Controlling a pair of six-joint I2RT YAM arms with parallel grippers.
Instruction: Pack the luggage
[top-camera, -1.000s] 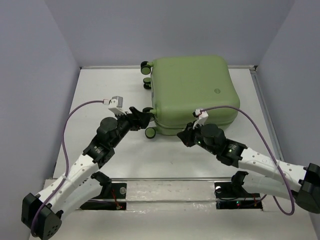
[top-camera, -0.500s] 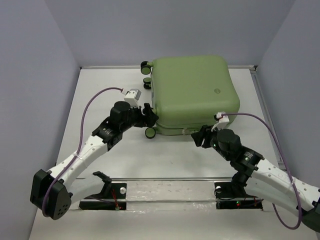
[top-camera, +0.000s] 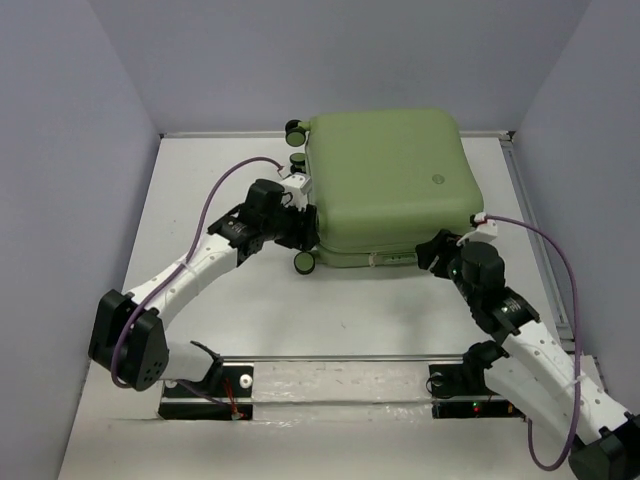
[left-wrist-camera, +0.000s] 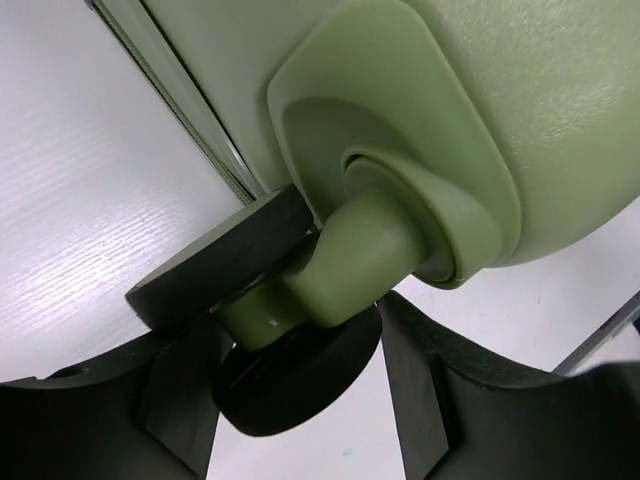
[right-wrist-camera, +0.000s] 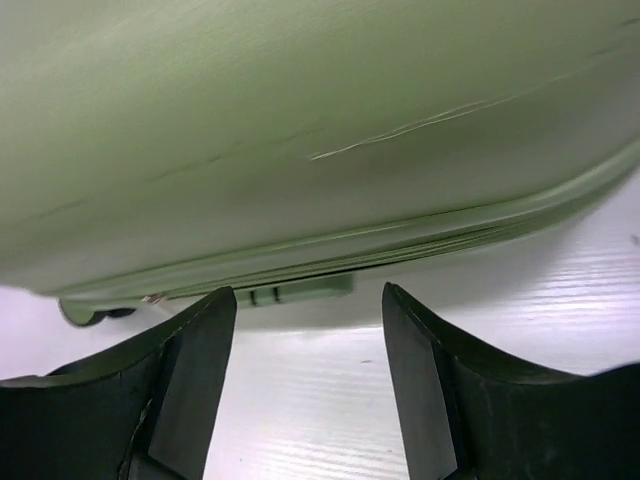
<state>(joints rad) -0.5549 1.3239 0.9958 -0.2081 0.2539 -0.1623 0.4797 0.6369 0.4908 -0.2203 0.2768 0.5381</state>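
The luggage (top-camera: 385, 185) is a pale sage-green hard-shell suitcase lying flat and closed at the back middle of the table. My left gripper (top-camera: 305, 218) is at its left side. In the left wrist view this gripper (left-wrist-camera: 300, 410) is open, with a green-and-black caster wheel (left-wrist-camera: 300, 375) between its fingers (left-wrist-camera: 420, 390) under the shell (left-wrist-camera: 520, 120). My right gripper (top-camera: 432, 250) is at the suitcase's front edge. In the right wrist view it (right-wrist-camera: 308, 370) is open and empty, facing the shell's seam and a small green tab (right-wrist-camera: 300, 291).
Other caster wheels stick out at the suitcase's back left (top-camera: 296, 130) and front left (top-camera: 303, 262). Grey walls enclose the white table (top-camera: 200, 200), which has a raised edge on the right (top-camera: 530, 220). A metal rail (top-camera: 340, 362) runs along the near edge by the arm bases.
My left gripper has moved down until a caster wheel sits between its fingers. My right gripper has slid right along the suitcase's front edge. The suitcase has barely shifted.
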